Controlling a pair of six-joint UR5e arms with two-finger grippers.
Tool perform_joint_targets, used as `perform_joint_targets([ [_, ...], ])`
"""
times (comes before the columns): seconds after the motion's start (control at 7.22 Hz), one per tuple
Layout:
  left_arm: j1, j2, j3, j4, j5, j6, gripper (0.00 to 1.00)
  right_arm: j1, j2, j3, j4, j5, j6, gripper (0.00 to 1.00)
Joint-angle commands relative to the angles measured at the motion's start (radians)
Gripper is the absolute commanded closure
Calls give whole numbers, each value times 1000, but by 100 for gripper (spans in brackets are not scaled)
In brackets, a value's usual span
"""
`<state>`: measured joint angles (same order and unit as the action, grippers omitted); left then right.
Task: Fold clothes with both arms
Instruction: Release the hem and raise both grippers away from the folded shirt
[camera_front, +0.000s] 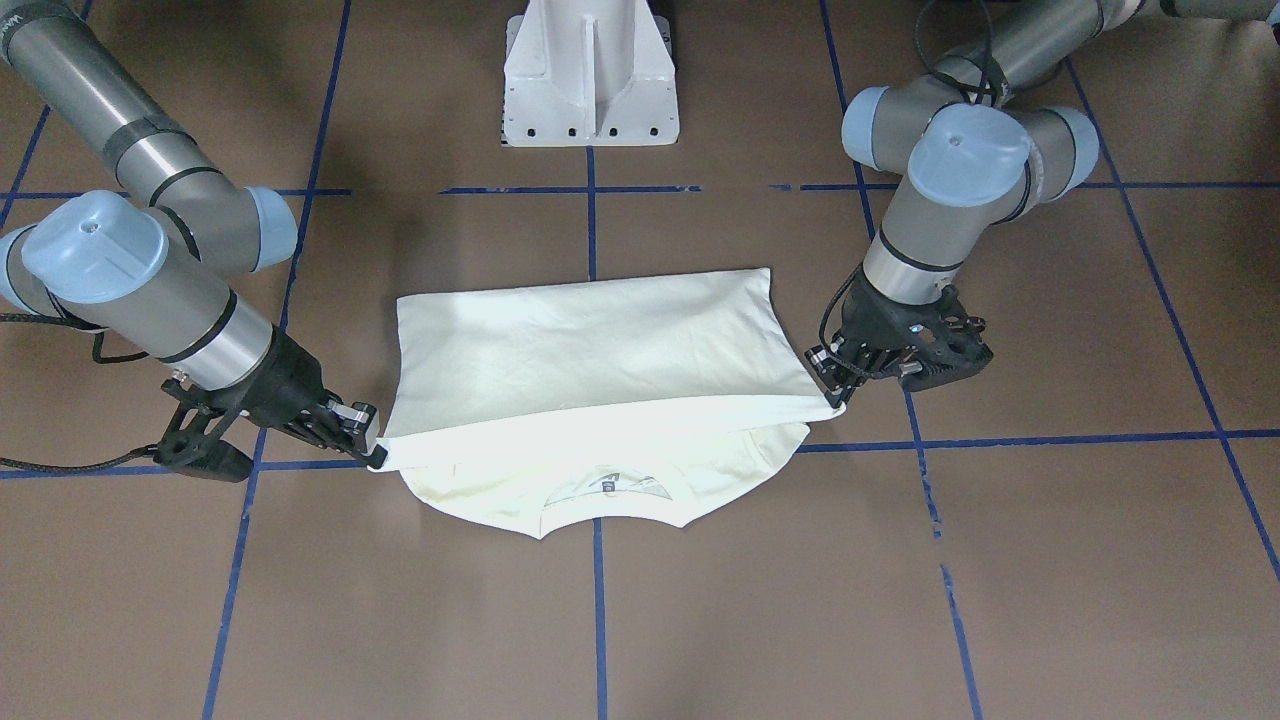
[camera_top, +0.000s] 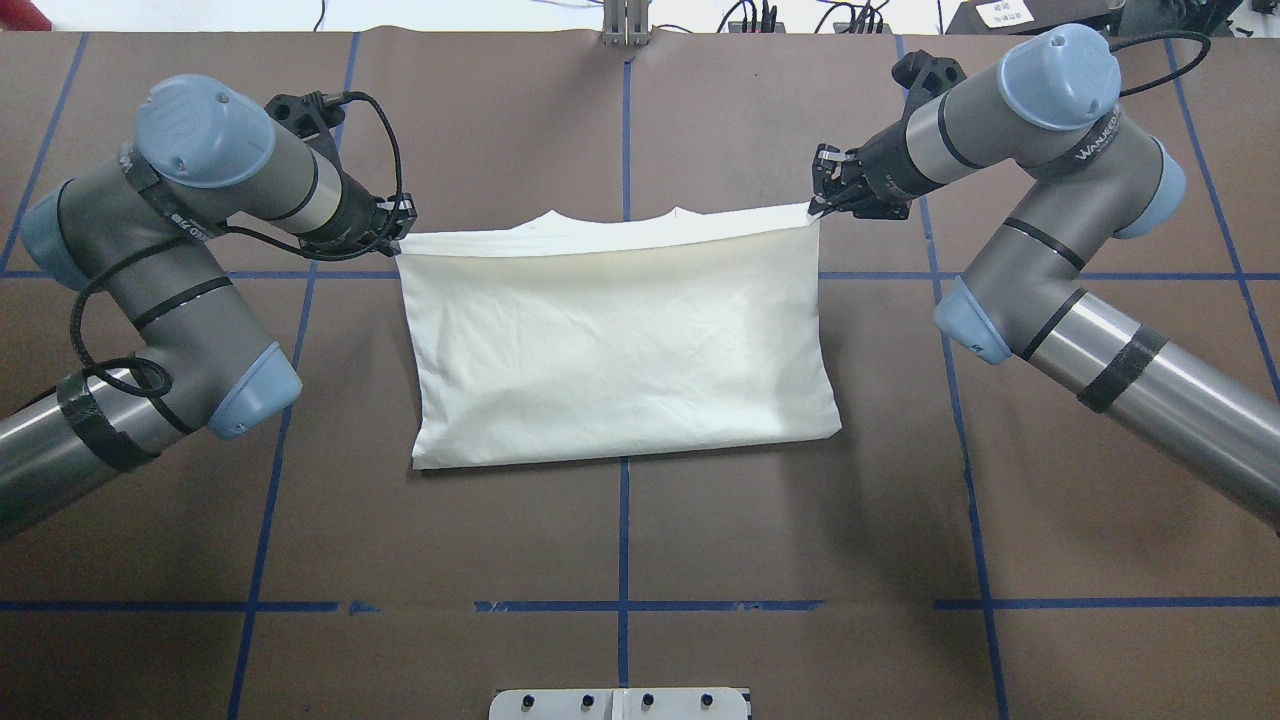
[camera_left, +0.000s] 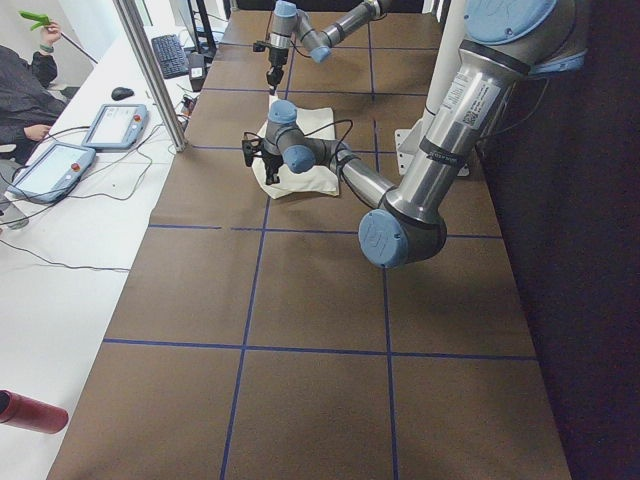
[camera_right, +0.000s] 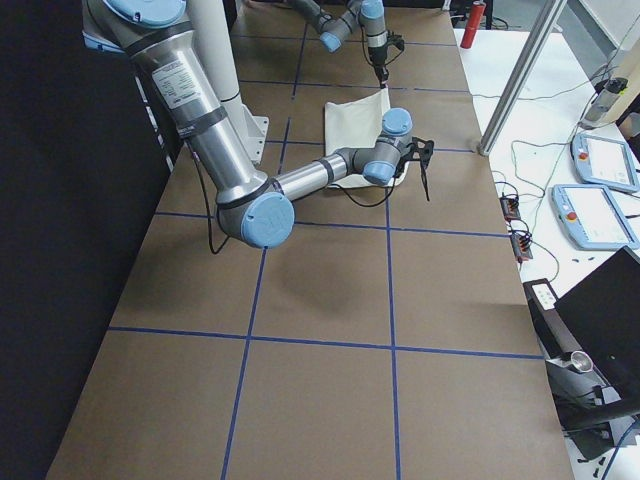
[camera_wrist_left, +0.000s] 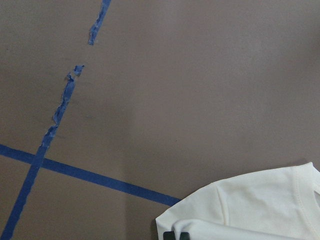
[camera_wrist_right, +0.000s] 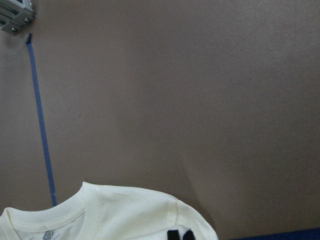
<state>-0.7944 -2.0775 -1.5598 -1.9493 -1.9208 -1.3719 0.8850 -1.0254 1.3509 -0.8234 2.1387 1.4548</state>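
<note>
Across the middle of the overhead view lies the cream-white soft fabric shirt (camera_top: 620, 340), doubled over into a broad, faintly creased rectangle with its plain side up. It rests on the matte brown table covering (camera_top: 620, 520), which is crossed by thin blue tape lines (camera_top: 624, 100). At the rectangle's upper left corner the left black two-finger gripper (camera_top: 397, 228) is clenched on the cloth. At the upper right corner the right black two-finger gripper (camera_top: 820, 200) pinches it likewise, so the top layer's edge runs taut and straight between them. In the front-facing view the lower layer pokes out beneath that edge toward the bottom of the frame, showing a curved, ribbed neckline (camera_front: 600, 515) with a small label inside. Both smooth grey metal arms with light blue rounded joint caps (camera_top: 200, 130) angle in from the sides. A white metal pedestal base (camera_front: 590, 75) stands at top centre there.
</note>
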Motion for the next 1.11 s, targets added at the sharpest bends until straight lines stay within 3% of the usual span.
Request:
perform_joint_targets([
  [0.0,1,-16,18,-13,0,-4,100,-4,19,-29,0,-2,-1,100],
  [0.28,6,-22,20,-10,0,-6,100,-20,24,-29,4,-2,-1,100],
  [0.42,6,-21,21,-10,2,-6,82,-21,24,-29,4,-2,-1,61],
  [0.55,6,-21,26,-11,2,-4,9,-26,22,-29,6,-2,-1,1],
  [0.69,4,-25,29,-5,2,-6,0,-26,15,-29,6,3,-5,0],
  [0.97,0,-22,23,0,3,-6,0,-34,7,-10,9,4,-1,0],
])
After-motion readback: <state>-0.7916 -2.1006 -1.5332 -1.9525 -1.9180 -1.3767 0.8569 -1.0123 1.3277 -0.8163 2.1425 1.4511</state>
